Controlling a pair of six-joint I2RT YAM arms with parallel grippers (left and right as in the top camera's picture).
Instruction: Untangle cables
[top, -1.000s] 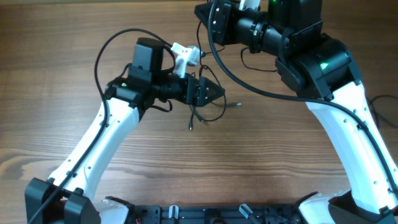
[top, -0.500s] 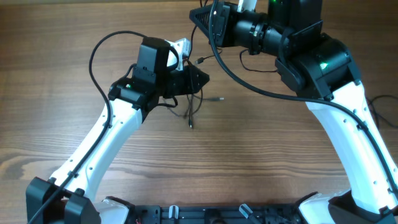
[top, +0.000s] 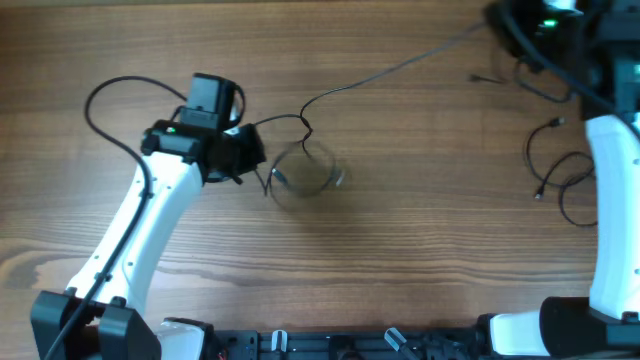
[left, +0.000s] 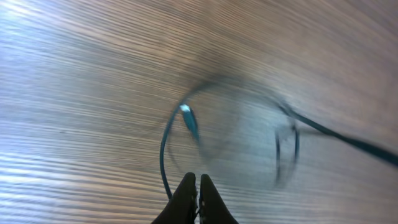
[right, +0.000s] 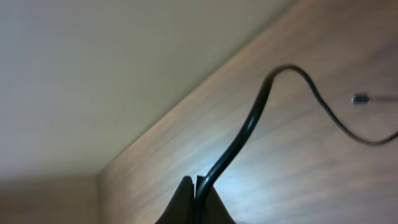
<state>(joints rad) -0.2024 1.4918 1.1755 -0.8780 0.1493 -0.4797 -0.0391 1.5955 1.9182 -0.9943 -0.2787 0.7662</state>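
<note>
Two tangled cables loop just right of the left hand (top: 262, 162); other cables (top: 534, 157) lie far right.

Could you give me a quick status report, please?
Left gripper, right gripper: jaws shut on cable. Stretched out, one loop at centre. Other cables lie apart, right.

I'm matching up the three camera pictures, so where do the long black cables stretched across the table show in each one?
Overhead: the two long cables run from the left tool, centre-left, and the right arm at the top right, to a tangle between them.
Left wrist: a blurred loop rises from the shut tool at bottom centre, then trails right.
Right wrist: one cable rises from the shut right tool at bottom centre, bending right.
Shared landmark: the wooden table.
</note>
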